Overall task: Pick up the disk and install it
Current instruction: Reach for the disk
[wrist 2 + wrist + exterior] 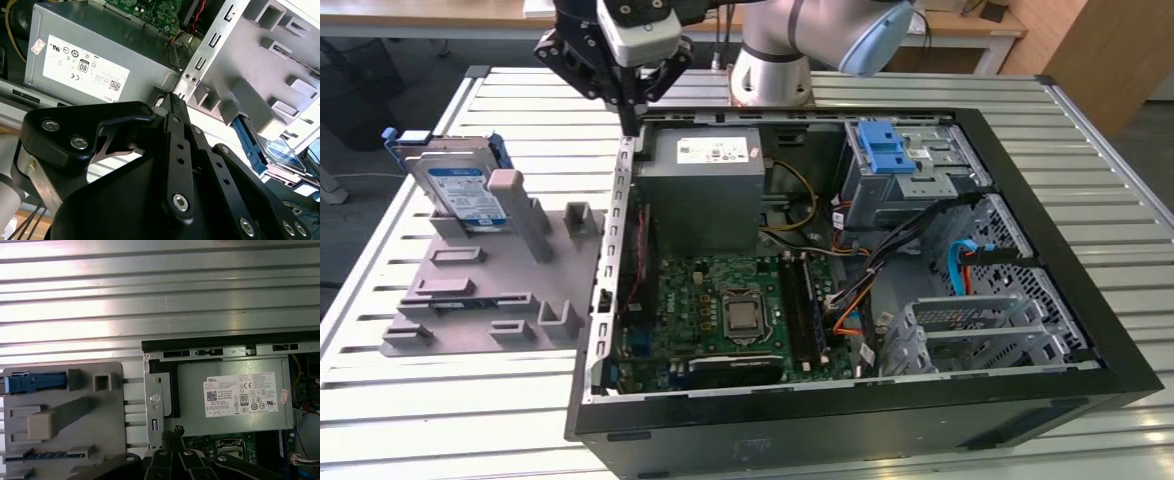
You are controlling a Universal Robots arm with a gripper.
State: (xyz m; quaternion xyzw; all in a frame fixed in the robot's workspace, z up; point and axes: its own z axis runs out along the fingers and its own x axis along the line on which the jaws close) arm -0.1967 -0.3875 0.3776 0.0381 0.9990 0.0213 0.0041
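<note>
The disk (460,190) stands upright in a slot at the far end of a grey fixture (480,300), on the exterior view's left; it is silver with a white-and-blue label and a blue bracket. In the second wrist view the disk (282,152) shows past the fixture, and in the first wrist view the disk (30,382) shows edge-on as a blue strip. My gripper (630,118) hangs above the case's back left corner, to the right of the disk and apart from it. Its black fingers (174,107) are pressed together, with nothing held. The gripper (175,432) tip sits near the case's metal edge.
An open black computer case (1067,330) lies on the slatted metal table (454,400). Inside are a grey power supply (707,180), a motherboard (720,310), loose cables and a grey drive cage with a blue latch (887,150). The arm's base (774,70) stands behind the case.
</note>
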